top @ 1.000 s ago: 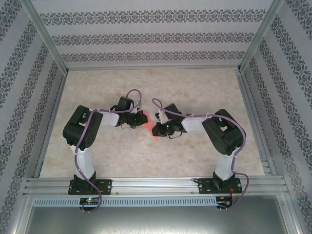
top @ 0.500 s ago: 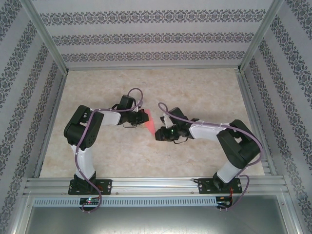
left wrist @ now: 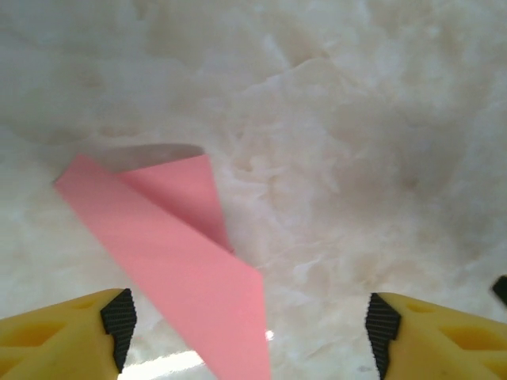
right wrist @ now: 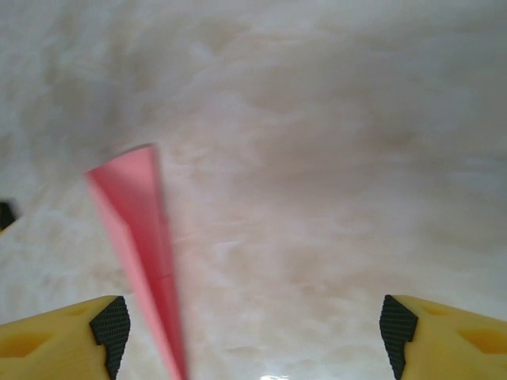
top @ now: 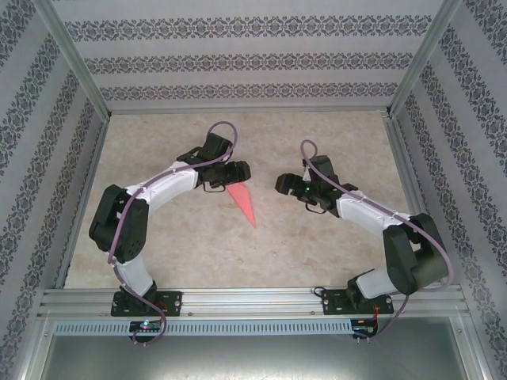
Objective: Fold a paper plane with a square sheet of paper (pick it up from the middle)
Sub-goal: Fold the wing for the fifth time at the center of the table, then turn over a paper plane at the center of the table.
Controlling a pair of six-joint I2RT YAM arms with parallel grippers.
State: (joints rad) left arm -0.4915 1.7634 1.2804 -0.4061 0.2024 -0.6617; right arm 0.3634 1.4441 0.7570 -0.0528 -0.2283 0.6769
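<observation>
The salmon-pink paper plane point(top: 244, 205) lies flat on the marbled table point(top: 317, 245), a slim dart with its point toward the near edge. My left gripper point(top: 238, 173) hovers just behind its wide end, open, with nothing held. In the left wrist view the folded paper point(left wrist: 170, 261) runs diagonally between the yellow fingers point(left wrist: 67, 336), with the left gripper point(left wrist: 249, 336) above it. My right gripper point(top: 283, 185) stands open to the right of the plane, apart from it. The right wrist view has the dart point(right wrist: 139, 245) left of centre and the right gripper point(right wrist: 253, 332) empty.
Aluminium rails point(top: 238, 301) border the near edge, and patterned walls point(top: 245, 59) enclose the back and sides. Purple cables point(top: 222, 131) loop over both wrists.
The right gripper has drawn away from the middle; the right arm swung right and back, the left arm stretched further out. The plane, earlier half hidden between them, now lies mostly uncovered on the table.
</observation>
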